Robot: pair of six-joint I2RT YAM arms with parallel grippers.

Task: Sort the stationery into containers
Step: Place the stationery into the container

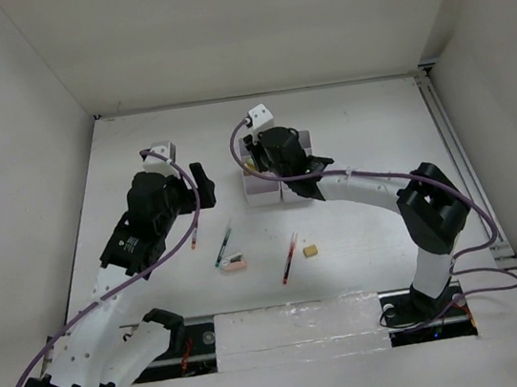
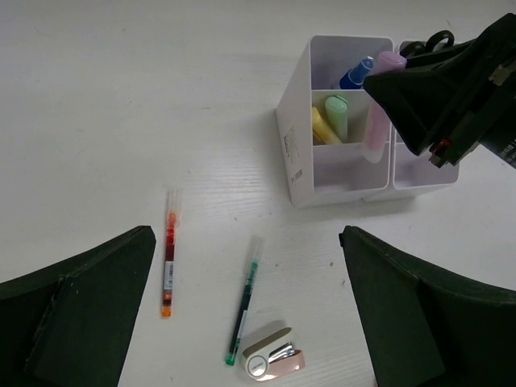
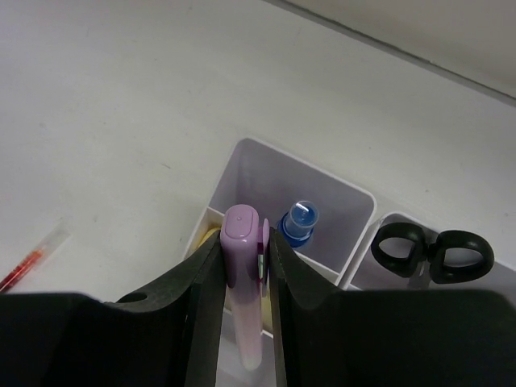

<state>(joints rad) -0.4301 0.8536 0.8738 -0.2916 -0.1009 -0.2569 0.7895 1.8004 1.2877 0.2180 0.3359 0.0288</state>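
My right gripper point(image 3: 244, 250) is shut on a lilac-pink marker point(image 3: 242, 278) and holds it upright over a left-column compartment of the white organiser point(image 3: 316, 172). A blue-capped tube point(image 3: 300, 222) stands in the compartment behind it, and black-handled scissors point(image 3: 433, 251) stand in the right column. In the left wrist view the organiser point(image 2: 297, 153) also holds a green marker point(image 2: 337, 117) and a yellow tube point(image 2: 321, 127). My left gripper point(image 2: 247, 242) is open and empty above a red pen point(image 2: 169, 262), a green pen point(image 2: 244, 302) and a pink stapler point(image 2: 274, 361).
In the top view a second red pen point(image 1: 289, 258) and a tan eraser cube point(image 1: 311, 251) lie on the table in front of the organiser point(image 1: 260, 193). White walls close in the table on the left, back and right.
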